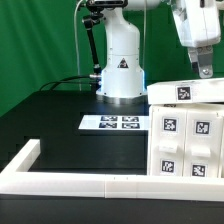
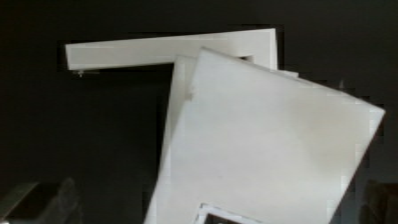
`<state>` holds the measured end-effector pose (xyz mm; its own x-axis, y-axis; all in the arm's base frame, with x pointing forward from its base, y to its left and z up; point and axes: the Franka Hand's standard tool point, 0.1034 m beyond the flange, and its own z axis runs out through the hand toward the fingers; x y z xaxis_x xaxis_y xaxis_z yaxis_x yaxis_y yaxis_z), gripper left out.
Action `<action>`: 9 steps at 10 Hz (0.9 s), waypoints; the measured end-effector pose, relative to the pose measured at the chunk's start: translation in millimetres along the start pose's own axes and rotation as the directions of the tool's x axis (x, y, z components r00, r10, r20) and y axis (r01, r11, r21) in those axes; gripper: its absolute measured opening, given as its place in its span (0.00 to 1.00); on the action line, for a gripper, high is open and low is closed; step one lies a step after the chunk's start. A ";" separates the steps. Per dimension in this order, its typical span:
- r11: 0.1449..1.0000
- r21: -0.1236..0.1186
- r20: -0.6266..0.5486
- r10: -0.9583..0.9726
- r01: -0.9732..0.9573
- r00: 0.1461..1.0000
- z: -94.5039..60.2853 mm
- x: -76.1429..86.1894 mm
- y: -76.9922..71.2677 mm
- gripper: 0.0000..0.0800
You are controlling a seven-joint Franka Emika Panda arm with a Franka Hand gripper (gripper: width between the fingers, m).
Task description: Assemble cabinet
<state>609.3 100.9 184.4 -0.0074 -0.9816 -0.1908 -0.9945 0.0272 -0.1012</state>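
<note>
The cabinet stands at the exterior view's right, a white boxy body with two tall fronts side by side, each with two black-and-white tags. A white top piece with one tag lies across it. My gripper hangs just above that top piece, near its far right end, and touches nothing. In the wrist view a large tilted white panel fills the picture, with a tag corner at its lower edge and a white L-shaped edge behind it. Two dark fingers show, one at each lower corner; the jaws look spread and empty.
The marker board lies flat mid-table, to the exterior view's left of the cabinet. A long white rail borders the front of the black table and turns a corner at the left. The arm's white base stands at the back.
</note>
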 end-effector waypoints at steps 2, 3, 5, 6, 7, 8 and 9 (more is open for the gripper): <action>0.946 -0.029 0.014 -0.324 0.324 0.946 -2.6 -0.2 -6.9 1.00; 0.886 -0.025 0.019 -0.462 0.463 0.886 -4.4 1.2 -10.1 1.00; 0.792 -0.028 0.031 -0.610 0.610 0.792 -5.2 3.4 -10.7 1.00; 0.733 -0.026 0.034 -0.679 0.679 0.734 -4.8 3.3 -10.4 1.00; 0.685 -0.024 0.036 -0.728 0.728 0.685 -4.8 3.4 -10.3 1.00; 0.619 -0.021 0.038 -0.784 0.785 0.619 -4.7 3.4 -10.2 1.00; 0.531 -0.026 0.035 -0.846 0.847 0.532 -4.7 4.0 -10.1 1.00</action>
<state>618.8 95.9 189.2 0.8412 -0.5384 -0.0497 -0.5372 -0.8218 -0.1899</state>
